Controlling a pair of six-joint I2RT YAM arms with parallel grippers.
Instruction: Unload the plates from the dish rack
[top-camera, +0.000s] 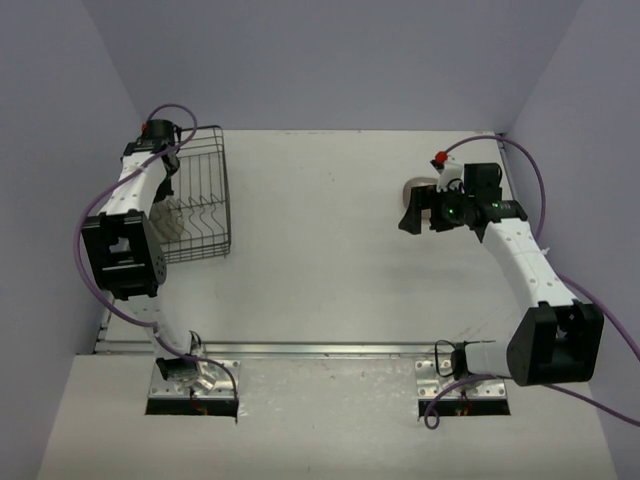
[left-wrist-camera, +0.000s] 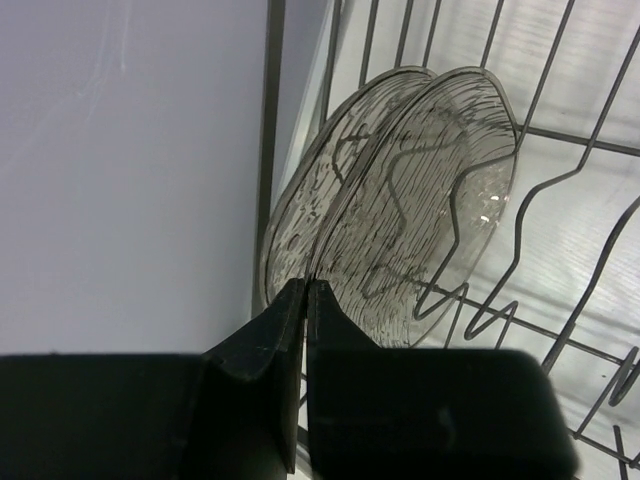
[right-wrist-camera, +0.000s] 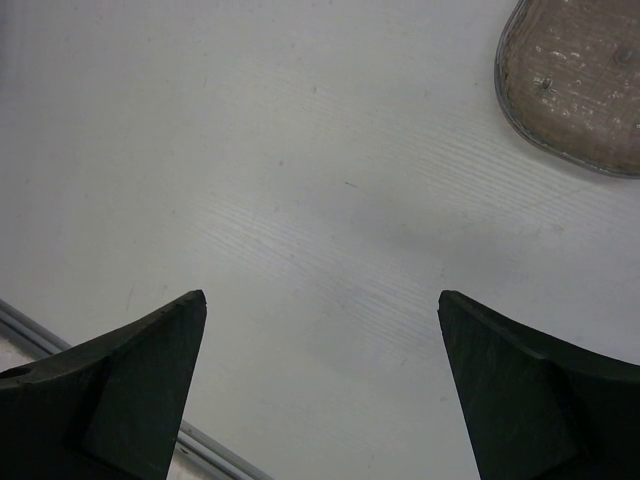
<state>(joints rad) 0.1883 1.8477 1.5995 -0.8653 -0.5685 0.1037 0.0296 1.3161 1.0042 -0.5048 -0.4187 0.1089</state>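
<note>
Clear plate (left-wrist-camera: 430, 200) in left tool (left-wrist-camera: 305, 292)

Inspection is finding nothing legible. No text, label, brand, number or sign is showing on the plates (left-wrist-camera: 420, 200), on the dish rack (top-camera: 205, 215) or on the tabletop (top-camera: 320, 260).

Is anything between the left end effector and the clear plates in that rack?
Nothing visible: the left end effector is shut right at the rim of the two clear plates standing in the dish rack. Whether it pinches one I cannot tell.
</note>
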